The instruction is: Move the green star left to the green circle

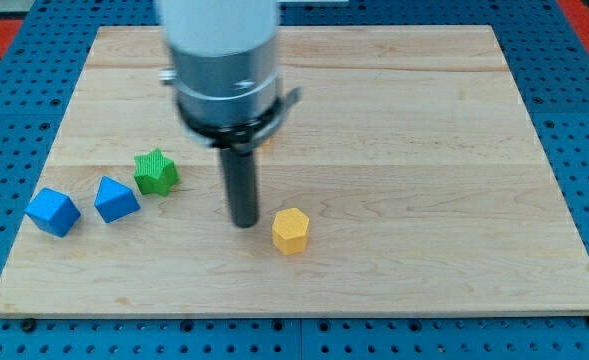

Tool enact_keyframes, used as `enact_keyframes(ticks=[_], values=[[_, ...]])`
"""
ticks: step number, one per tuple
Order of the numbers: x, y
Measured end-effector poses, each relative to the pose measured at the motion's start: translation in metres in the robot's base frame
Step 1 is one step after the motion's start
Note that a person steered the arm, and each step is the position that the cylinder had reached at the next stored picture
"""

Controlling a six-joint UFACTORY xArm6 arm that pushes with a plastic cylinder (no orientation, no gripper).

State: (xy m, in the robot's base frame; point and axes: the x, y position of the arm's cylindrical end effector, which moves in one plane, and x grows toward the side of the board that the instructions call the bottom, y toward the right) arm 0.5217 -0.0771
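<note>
Tip (244,222) planted at lower centre, right of the green star (155,171) and just left of the yellow hexagon (290,231); no fingers on this rod, so nothing to spread or pinch. Green circle nowhere visible, possibly hidden behind the arm. Risk: pushing the star left into the two blue blocks (116,199) (53,211), scattering them or spinning it off-line. No containers on the board (424,120).

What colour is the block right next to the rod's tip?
Yellow. The yellow hexagon block sits just right of my tip, seen in the camera view.
</note>
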Motion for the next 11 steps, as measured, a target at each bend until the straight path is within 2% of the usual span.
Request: enact_keyframes(ticks=[1,2,3,4,6,7,9,11], values=[[-0.023,-0.046],[-0.068,-0.082],[-0.075,-0.103],[-0.05,-0.105],[-0.058,-0.165],[-0.062,-0.132],[-0.129,-0.131],[-0.163,-0.131]])
